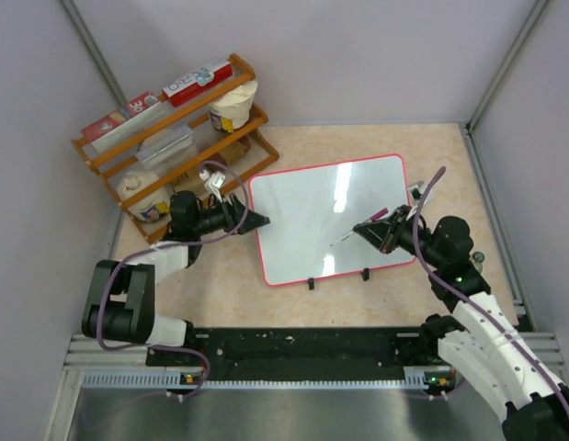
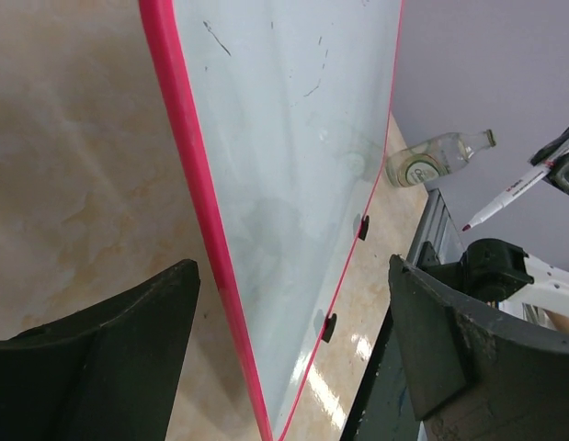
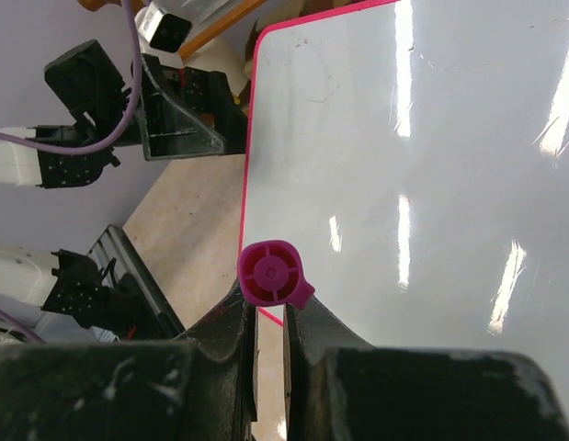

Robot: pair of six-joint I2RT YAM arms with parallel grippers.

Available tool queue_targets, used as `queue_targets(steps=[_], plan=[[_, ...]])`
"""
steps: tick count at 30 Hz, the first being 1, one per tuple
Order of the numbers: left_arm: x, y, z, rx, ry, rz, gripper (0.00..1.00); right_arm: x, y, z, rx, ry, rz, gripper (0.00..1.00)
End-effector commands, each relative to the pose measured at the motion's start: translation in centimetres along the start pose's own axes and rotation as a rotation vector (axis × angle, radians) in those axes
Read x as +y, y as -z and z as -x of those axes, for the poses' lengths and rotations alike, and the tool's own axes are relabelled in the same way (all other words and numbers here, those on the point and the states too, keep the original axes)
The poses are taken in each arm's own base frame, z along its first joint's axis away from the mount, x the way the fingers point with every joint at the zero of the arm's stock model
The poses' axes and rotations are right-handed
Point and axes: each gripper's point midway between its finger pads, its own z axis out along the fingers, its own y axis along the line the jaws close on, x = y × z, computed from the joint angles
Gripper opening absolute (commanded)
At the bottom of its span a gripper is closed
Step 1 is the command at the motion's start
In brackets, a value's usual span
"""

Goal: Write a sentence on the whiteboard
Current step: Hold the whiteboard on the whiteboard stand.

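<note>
Now, your left gripper [image 1: 254, 220] sits at the nine o'clock edge of the whiteboard [image 1: 312, 207], jaws wide and straddling that edge without touching it. Toward the board's four o'clock, your right gripper [image 1: 374, 231] pinches a marker [image 3: 275, 273], its tip pointing toward eight o'clock.

No lettering is coming through legibly: the whiteboard [image 1: 312, 220] is showing only faint stray strokes, and the red box [image 1: 198, 83] labels on the rack [image 1: 100, 165] at the tabletop's far-left corner are blurring.
</note>
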Motion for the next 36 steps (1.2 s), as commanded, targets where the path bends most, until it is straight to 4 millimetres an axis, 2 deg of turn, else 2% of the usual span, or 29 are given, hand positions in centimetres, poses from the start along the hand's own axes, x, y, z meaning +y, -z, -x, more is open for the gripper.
queue_targets(steps=[1, 5, 7, 8, 10, 11, 13, 22, 25, 33, 36], plan=[[-2.2, 0.1, 0.6, -0.035, -0.107, -0.15, 0.86, 1.5, -0.3, 1.9, -0.051, 0.042, 0.064, 0.0], [-2.0, -0.1, -0.1, -0.031, -0.087, -0.208, 0.83, 1.9, -0.5, 2.2, -0.048, 0.043, 0.078, 0.0], [-2.7, 0.0, -0.3, -0.034, -0.117, -0.266, 0.79, 2.1, -0.5, 2.5, -0.053, 0.042, 0.082, 0.0], [-2.4, -0.2, -0.8, -0.017, -0.069, -0.278, 0.76, 2.1, -0.6, 2.6, -0.056, 0.041, 0.082, 0.0], [-3.2, -0.1, -0.5, -0.034, -0.113, -0.331, 0.7, 2.4, -0.7, 3.0, -0.067, 0.042, 0.087, 0.0], [-3.0, -0.1, -1.0, -0.011, -0.067, -0.346, 0.68, 2.4, -0.8, 3.1, -0.066, 0.039, 0.085, 0.0], [-3.5, 0.0, -0.7, -0.022, -0.091, -0.38, 0.64, 2.5, -1.1, 3.3, -0.065, 0.04, 0.083, 0.0], [-2.6, -0.3, -1.2, 0.001, -0.062, -0.351, 0.59, 3.5, -4.0, 3.1, -0.04, 0.045, 0.097, 0.0], [-2.3, -0.4, -1.5, 0.01, -0.056, -0.336, 0.54, 3.6, -5.0, 3.4, -0.041, 0.047, 0.103, 0.0], [-1.6, -0.5, -1.6, 0.016, -0.069, -0.296, 0.4, 3.7, -6.9, 5.6, -0.091, 0.082, 0.086, 0.0], [-1.3, -0.7, -1.6, 0.021, -0.068, -0.282, 0.3, 4.0, -7.8, 6.7, -0.108, 0.098, 0.084, 0.0]])
